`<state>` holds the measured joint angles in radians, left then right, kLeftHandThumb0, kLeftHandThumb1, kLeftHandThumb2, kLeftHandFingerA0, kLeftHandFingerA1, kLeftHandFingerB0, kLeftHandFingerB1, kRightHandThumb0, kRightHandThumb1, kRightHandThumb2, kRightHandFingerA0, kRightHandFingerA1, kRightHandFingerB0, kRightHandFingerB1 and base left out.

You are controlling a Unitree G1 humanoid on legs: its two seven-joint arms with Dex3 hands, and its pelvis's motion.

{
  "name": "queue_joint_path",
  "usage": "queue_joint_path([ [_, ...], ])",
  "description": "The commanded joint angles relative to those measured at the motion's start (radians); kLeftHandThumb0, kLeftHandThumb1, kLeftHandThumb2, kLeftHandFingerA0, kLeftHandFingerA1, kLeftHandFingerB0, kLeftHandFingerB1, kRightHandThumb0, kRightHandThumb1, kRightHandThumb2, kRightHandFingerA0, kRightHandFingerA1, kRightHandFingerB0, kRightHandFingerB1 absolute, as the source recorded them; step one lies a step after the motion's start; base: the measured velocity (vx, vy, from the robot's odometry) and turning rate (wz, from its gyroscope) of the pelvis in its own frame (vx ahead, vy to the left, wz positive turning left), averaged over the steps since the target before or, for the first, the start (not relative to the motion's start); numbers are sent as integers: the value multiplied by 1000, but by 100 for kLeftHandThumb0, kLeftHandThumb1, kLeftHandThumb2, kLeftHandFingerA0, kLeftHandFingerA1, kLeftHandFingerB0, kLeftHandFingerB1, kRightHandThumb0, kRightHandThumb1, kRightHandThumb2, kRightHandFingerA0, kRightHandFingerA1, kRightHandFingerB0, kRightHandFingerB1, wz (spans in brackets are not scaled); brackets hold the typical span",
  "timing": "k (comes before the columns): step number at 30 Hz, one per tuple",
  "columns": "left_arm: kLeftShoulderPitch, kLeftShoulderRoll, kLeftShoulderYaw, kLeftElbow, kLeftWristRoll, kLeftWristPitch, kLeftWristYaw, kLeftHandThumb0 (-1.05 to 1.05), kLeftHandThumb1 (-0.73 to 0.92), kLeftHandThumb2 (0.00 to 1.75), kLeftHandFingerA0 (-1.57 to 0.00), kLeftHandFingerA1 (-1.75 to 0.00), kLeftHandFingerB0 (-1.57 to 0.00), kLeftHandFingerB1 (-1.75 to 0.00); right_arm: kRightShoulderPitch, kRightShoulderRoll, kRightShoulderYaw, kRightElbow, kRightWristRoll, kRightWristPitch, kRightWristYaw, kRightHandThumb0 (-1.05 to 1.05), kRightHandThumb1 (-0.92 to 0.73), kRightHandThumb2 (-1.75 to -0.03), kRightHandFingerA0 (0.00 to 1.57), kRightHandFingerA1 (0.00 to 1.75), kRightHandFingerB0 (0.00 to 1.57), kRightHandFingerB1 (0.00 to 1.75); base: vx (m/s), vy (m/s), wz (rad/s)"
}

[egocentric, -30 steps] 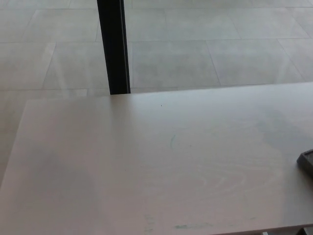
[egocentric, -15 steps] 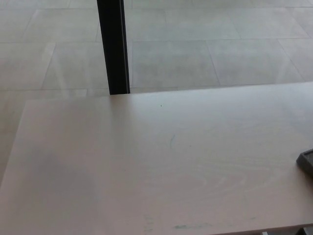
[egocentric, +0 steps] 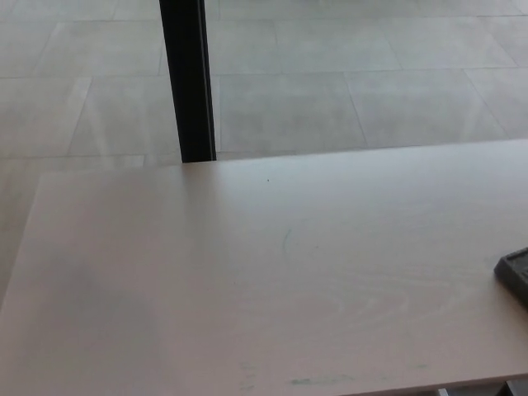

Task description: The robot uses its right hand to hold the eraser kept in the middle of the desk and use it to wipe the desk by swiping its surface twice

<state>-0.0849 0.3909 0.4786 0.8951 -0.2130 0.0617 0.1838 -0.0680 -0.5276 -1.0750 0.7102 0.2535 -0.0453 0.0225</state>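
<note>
Pale tabletop (egocentric: 247, 297) filling most of the head view, cut off by the picture's lower and right edges. Faint greenish marks on it: a short curved stroke (egocentric: 286, 239) near the middle, a smear (egocentric: 318, 380) close to the near edge. Small dark speck (egocentric: 267, 180) near the far edge.

At the right border, a dark flat object (egocentric: 515, 272) lying on the tabletop, only a corner of it inside the picture; too little showing to tell whether eraser or something else. Nothing recognisable as an eraser in the middle of the tabletop.

Neither hand in sight, so no telling how far open either stands or whether anything is held.

Beyond the far edge, grey tiled floor (egocentric: 371, 74) and a black upright post (egocentric: 186, 82), top cut off by the frame, base hidden behind the tabletop.
</note>
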Motion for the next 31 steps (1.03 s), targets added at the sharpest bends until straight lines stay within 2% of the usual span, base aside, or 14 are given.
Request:
queue_joint_path([
  [1,48,3,28,-22,-12,-62,-3,-58,75,63,-56,-93,-49,-64,52,146,-86,60,121,-60,-174,-63,-76,-63,88,116,35,90,0,0,0],
  [4,49,6,35,-20,-23,-51,-23,-57,76,62,-54,-92,-52,-64,58,179,-79,59,129,-51,-170,-64,-75,-65,94,114,31,84,0,0,0],
  [5,19,10,37,-5,-26,-47,-15,-58,75,62,-55,-90,-51,-63,35,196,-80,37,137,-34,-206,-64,-76,-62,99,114,30,95,0,0,0],
  [7,12,13,39,6,-24,-49,-18,-58,75,62,-54,-91,-49,-62,34,203,-78,36,145,-28,-209,-63,-77,-62,92,120,23,87,0,0,0],
  [8,8,16,41,10,-23,-49,-18,-58,75,62,-56,-99,-54,-70,31,211,-79,38,152,-29,-220,-63,-76,-62,98,121,26,90,0,0,0],
  [12,38,8,51,-18,-23,-55,-17,-57,75,63,-56,-98,-49,-65,53,234,-64,18,157,-32,-254,-63,-77,-62,93,121,27,98,0,0,0],
  [13,37,13,51,18,-18,-84,-29,-58,74,62,-57,-104,-52,-70,59,232,-54,18,144,-34,-282,-63,-76,-63,96,118,28,92,0,0,0],
  [14,43,12,49,20,-12,-87,-29,-58,74,62,-59,-109,-54,-72,67,233,-54,14,162,-33,-256,-61,-80,-63,89,120,23,87,0,0,0],
  [19,35,6,60,-7,-28,-53,-24,-58,74,63,-61,-102,-53,-69,66,239,-4,-5,179,-3,-253,-62,-76,-62,90,118,24,86,0,0,0],
  [20,33,8,53,0,-20,-60,-28,-60,75,63,-59,-92,-48,-61,65,240,6,-9,186,-3,-250,-62,-75,-62,92,121,26,87,0,0,0],
  [24,30,7,63,30,-29,-91,-42,-59,75,63,-58,-99,-51,-66,90,259,48,-54,194,12,-243,-65,-73,-60,96,119,26,89,0,0,0],
  [25,38,3,55,7,-20,-81,-35,-59,76,63,-58,-99,-51,-69,96,261,59,-67,193,18,-248,-67,-55,-95,102,111,33,77,0,0,0],
  [26,38,7,47,3,-11,-76,-33,-59,76,62,-56,-94,-51,-65,97,265,69,-78,195,27,-253,-64,-75,-60,97,116,22,86,0,0,0],
  [31,43,4,36,-28,-8,-52,-39,-57,77,63,-53,-90,-48,-61,106,261,95,-74,216,27,-241,-63,-76,-60,102,115,23,86,0,0,0],
])
